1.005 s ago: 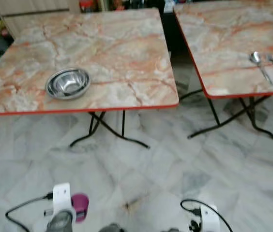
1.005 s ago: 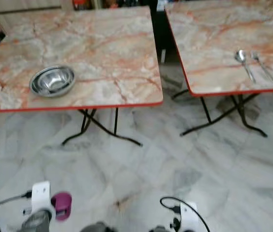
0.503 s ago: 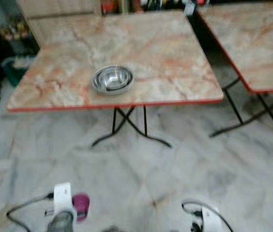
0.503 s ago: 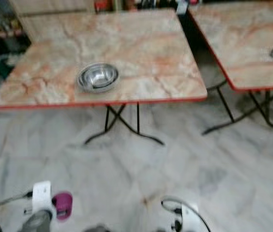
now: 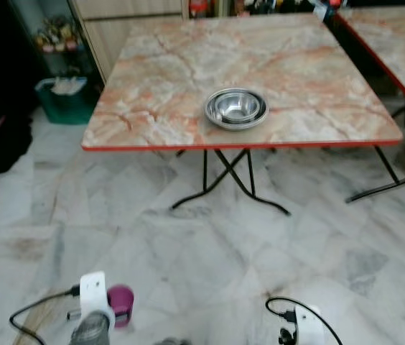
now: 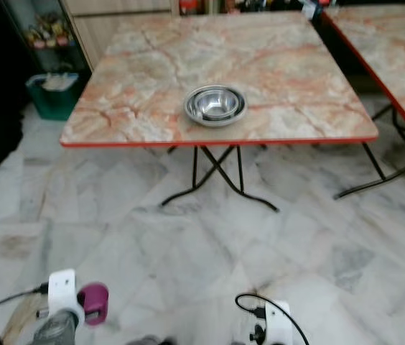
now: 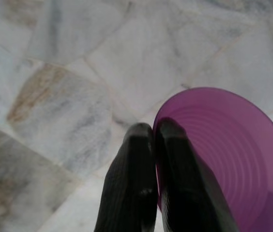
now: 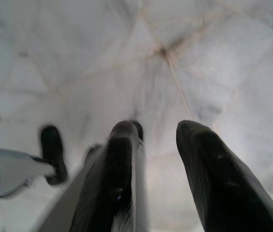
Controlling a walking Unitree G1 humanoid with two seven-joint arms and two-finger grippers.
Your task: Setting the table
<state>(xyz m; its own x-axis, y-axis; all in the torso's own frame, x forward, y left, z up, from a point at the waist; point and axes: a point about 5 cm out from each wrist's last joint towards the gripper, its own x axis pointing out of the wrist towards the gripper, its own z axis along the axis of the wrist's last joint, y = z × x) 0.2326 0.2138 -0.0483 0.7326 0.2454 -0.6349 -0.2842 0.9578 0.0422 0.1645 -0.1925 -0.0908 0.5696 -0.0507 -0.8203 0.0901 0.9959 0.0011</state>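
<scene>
Left eye view: a marble-patterned folding table (image 5: 166,79) is seen ahead, with a steel bowl (image 5: 236,108) set near its front edge.
A purple plastic bowl (image 7: 228,159) is pinched by its rim in the left gripper (image 7: 155,133); the right gripper's (image 8: 163,133) fingers are parted, empty, above the floor.

- Steel bowl (image 5: 236,108): round, shiny, sitting upright on the marble-patterned table (image 5: 152,108), near its front edge.
- Purple cup (image 7: 223,154): ribbed plastic, hanging low above the floor, its rim being pinched by the left gripper (image 7: 155,133).
</scene>
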